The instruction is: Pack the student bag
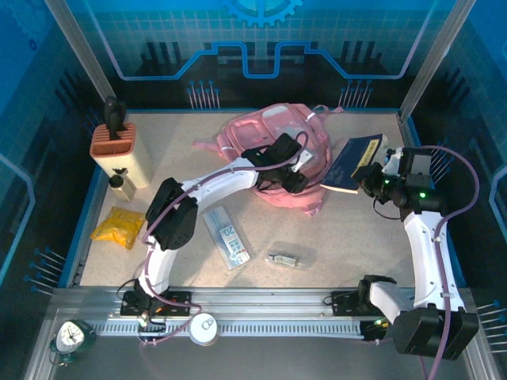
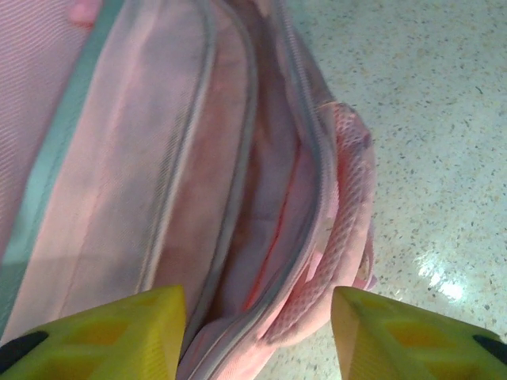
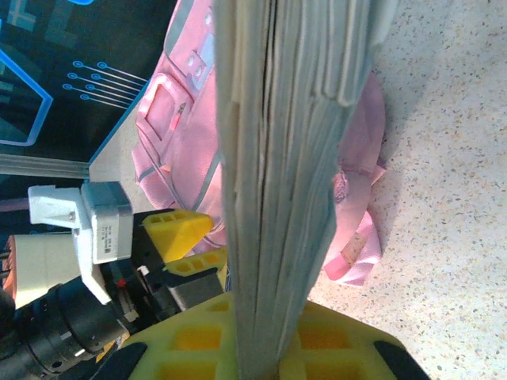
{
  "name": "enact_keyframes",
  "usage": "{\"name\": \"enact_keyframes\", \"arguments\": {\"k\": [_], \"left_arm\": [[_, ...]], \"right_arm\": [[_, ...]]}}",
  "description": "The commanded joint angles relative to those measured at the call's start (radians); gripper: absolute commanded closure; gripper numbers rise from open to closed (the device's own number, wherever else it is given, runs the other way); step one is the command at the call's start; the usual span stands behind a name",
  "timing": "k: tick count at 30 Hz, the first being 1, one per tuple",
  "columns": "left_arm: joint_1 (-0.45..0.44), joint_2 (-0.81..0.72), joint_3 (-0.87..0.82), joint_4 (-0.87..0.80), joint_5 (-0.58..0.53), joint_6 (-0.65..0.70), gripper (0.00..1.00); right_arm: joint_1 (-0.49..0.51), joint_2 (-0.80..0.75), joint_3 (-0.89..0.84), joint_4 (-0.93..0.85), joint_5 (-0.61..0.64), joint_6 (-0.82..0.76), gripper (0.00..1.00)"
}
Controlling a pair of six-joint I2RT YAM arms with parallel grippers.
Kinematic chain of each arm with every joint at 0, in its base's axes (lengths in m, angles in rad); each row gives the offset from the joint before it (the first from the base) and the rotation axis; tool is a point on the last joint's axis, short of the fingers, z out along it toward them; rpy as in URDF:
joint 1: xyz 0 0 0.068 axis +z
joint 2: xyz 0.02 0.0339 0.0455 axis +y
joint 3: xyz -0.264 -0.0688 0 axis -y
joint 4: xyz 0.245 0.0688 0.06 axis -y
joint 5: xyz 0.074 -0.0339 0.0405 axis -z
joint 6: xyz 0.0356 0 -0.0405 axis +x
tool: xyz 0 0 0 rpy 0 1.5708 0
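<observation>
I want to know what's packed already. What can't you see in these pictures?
Inside the student bag: left wrist view, folded lining hides any contents.
Book cover: right wrist view, edge-on in the right gripper.
Bag's middle: top view, left arm covers it.
Small item: top view, too small to name.

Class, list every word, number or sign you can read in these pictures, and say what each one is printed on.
"20": on the flat clear packet lying on the table; the rest of its print is too small to read.
Blue book: gold marks on the cover, too small to read.
Yellow pouch: any print is too blurred to read.
Pink backpack: no lettering can be made out.
</observation>
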Motion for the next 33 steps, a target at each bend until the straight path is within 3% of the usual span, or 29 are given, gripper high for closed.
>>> {"name": "enact_keyframes", "arguments": {"k": [1, 9, 12, 18, 20, 30, 33], "left_arm": [[-0.004, 0.065, 0.078, -0.064, 0.03, 0.032, 0.53], [-0.015, 0.14, 0.118, -0.049, 0.064, 0.021, 0.58], [-0.016, 0.172, 0.165, -0.073, 0.002, 0.02, 0.71], [-0.015, 0.142, 0.178, -0.076, -0.01, 0.022, 0.89], [-0.015, 0.121, 0.167, -0.068, -0.024, 0.023, 1.0], [-0.009, -0.047, 0.152, -0.064, -0.127, -0.011, 1.0], [0.011, -0.098, 0.176, -0.07, -0.165, -0.027, 1.0]], "right_arm": [[-0.019, -0.008, -0.009, 0.007, -0.002, -0.027, 0.97], [-0.039, 0.0, -0.031, 0.023, -0.015, -0.033, 0.96], [-0.038, 0.006, -0.044, 0.033, -0.028, -0.032, 0.97], [-0.039, 0.017, -0.051, 0.035, -0.037, -0.044, 0.97], [-0.039, 0.025, -0.051, 0.03, -0.044, -0.047, 0.98], [-0.017, 0.015, -0.029, -0.031, 0.002, -0.099, 0.98], [-0.002, 0.029, -0.052, -0.028, -0.033, -0.093, 0.99]]}}
